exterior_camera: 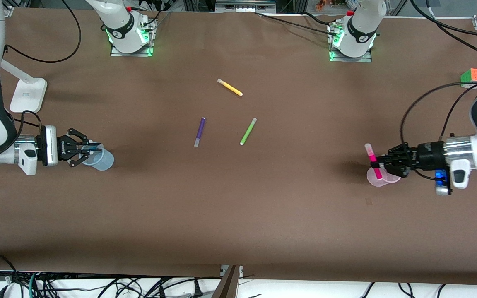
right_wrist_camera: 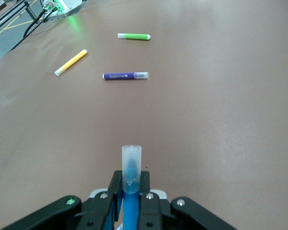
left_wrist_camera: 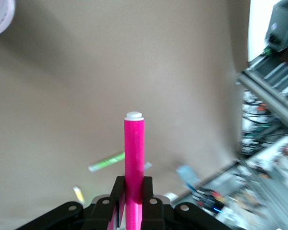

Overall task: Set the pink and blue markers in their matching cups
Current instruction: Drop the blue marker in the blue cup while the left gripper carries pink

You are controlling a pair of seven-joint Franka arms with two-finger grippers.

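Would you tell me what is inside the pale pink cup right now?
The pink marker, held by the left gripper, stands upright with its lower end in the air, not in the pink cup. The gripper covers part of the cup, so its bottom stays unseen.

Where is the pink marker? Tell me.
In the front view the pink marker stands upright in the left claw, shut on it, over the pink cup at the left arm's table end.
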